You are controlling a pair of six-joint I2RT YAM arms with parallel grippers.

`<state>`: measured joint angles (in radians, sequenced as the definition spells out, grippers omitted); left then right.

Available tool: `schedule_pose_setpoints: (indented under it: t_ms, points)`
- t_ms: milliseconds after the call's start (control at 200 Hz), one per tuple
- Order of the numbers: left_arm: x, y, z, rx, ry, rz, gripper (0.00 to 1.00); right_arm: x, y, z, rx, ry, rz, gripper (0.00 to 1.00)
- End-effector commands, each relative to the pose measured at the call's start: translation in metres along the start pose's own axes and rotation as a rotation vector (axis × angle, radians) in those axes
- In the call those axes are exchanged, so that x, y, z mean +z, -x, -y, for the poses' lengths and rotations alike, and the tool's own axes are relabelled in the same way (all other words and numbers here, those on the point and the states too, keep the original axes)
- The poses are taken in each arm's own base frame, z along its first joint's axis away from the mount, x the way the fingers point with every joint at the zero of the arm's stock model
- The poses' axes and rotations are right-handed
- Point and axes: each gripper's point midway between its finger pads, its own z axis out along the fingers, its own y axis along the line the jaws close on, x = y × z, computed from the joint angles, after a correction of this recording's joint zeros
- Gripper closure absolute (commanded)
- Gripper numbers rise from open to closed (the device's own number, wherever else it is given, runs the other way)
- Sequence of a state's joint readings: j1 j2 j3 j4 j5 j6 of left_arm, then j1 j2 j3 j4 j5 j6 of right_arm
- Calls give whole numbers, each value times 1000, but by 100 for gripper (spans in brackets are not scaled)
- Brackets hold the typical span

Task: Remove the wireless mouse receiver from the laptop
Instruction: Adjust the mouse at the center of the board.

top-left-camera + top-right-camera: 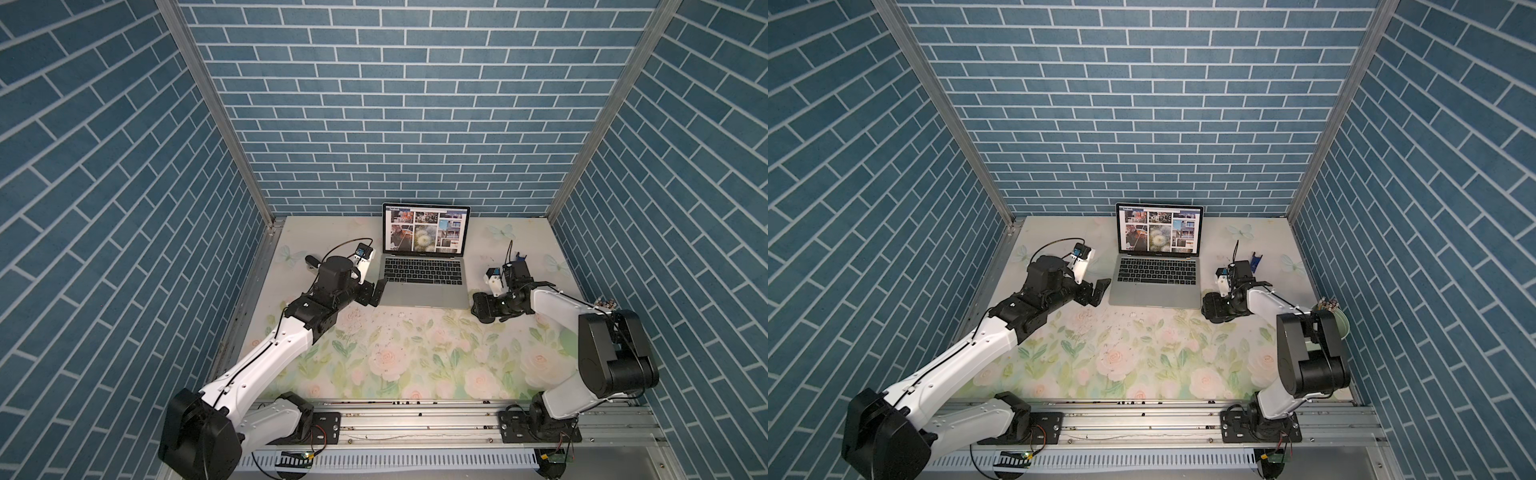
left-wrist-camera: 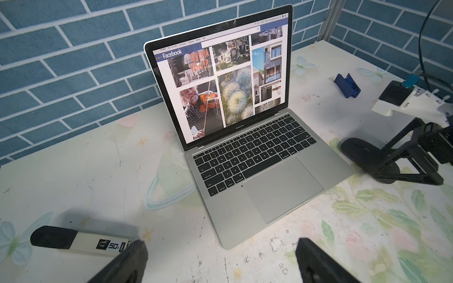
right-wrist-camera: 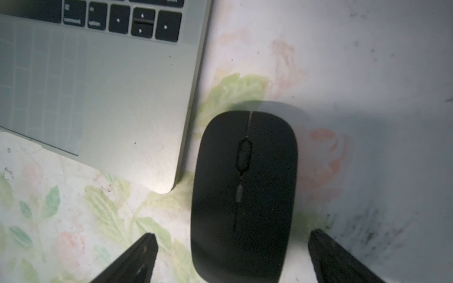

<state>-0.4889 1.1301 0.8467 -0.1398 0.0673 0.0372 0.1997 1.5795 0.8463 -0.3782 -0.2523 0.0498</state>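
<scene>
- Laptop [image 1: 424,286] [image 1: 1154,291]: stands open at 12 o'clock on the desk [image 1: 395,353], near the back wall, with the screen upright and lit with a grid of photos.
- Receiver: too small to make out in any view; cannot tell which edge of the laptop holds it.
- Left claw [image 1: 374,291] [image 1: 1096,291]: spread wide and holding nothing, at 8 o'clock of the laptop, just beside its front left corner and pointing toward it.
- In the left wrist view, left claw [image 2: 220,247] shows two dark fingertips [image 2: 139,247] well apart, with the laptop [image 2: 232,208] between and beyond them.
- Right claw [image 1: 484,305] [image 1: 1214,305]: spread wide, at 4 o'clock of the laptop, low over the mouse [image 2: 355,149].
- In the right wrist view, right claw [image 3: 232,237] straddles the rear of the mouse [image 3: 245,171], with a gap showing on each side; pinches nothing.
- Mouse: black, oval and flat on the desk, just beside the front right corner of the laptop [image 3: 122,98], not touching it.
- Blue piece [image 2: 346,85] [image 1: 1255,259]: at 2 o'clock of the laptop, apart from it, behind the right wrist.
- Tube [image 2: 81,241]: white with a black cap, lies flat at 9 o'clock of the laptop, beyond the left claw.
- Cup [image 1: 1339,320]: green, at the desk's 3 o'clock edge, partly hidden behind the right arm.
</scene>
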Motion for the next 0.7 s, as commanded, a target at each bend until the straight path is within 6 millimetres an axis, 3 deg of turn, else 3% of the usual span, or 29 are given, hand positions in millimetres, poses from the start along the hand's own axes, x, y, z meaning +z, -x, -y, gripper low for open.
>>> schedule_pose_setpoints:
  t_ms: [0,695]
  points:
    - [-1,-1,-4,-5,16,2,0,2,5,2,21,-29,-4,1]
    - [6,-8,-3,3,8,-22,0,27,1,9,17,-121,-49,20]
